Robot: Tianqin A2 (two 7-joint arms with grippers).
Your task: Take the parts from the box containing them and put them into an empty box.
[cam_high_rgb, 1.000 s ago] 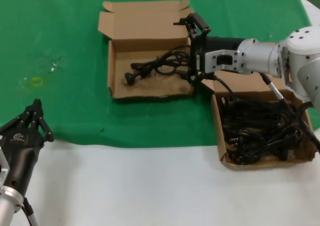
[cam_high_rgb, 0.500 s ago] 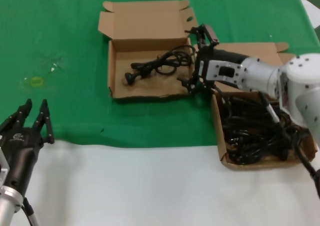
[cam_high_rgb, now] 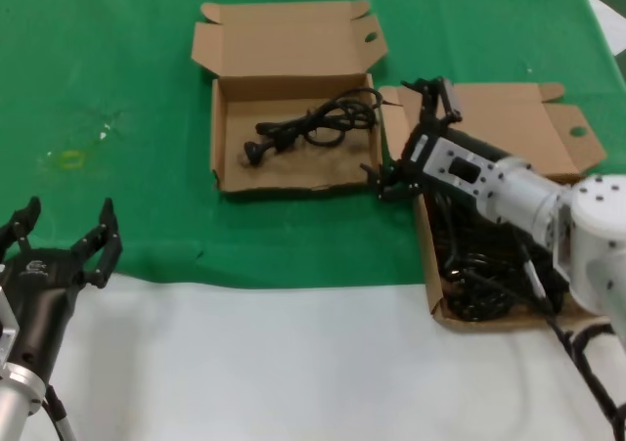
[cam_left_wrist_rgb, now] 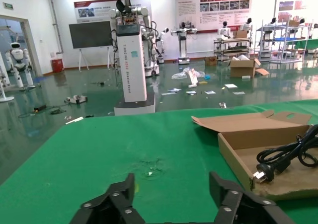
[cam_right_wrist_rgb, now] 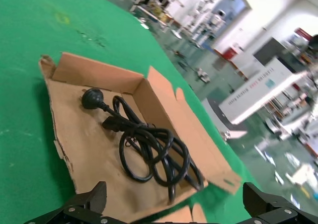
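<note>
Right gripper (cam_high_rgb: 415,136) wide open, empty, we see it pulled back from left box (cam_high_rgb: 293,172); cord (cam_high_rgb: 313,126) left inside.

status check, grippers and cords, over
Right gripper open, empty, between the two boxes. Left gripper open, parked at table's near edge. One cord in far box; pile in near box. Nothing blocking.

We are in a robotics exhibition hall: humanoid robots (cam_left_wrist_rgb: 17,60) on stands, wall display boards (cam_left_wrist_rgb: 212,8), shelving racks (cam_left_wrist_rgb: 290,41), and a glossy green floor (cam_left_wrist_rgb: 74,110).
</note>
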